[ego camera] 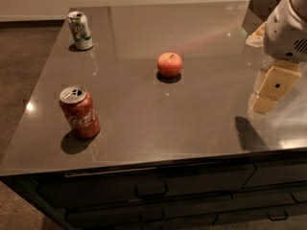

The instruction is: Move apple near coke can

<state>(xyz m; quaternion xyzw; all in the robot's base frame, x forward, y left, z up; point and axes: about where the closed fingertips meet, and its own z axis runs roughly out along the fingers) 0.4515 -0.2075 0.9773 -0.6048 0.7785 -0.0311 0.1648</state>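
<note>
- Camera view is showing the apple (170,64) sitting upright near the middle of the counter (144,123).
- The coke can (80,111) is standing well apart from the apple, to its left and nearer the front edge.
- The green can (80,30) is standing left of the apple, toward the back.
- The gripper (271,89) is hovering right of the apple, well apart from it; it is open.
</note>
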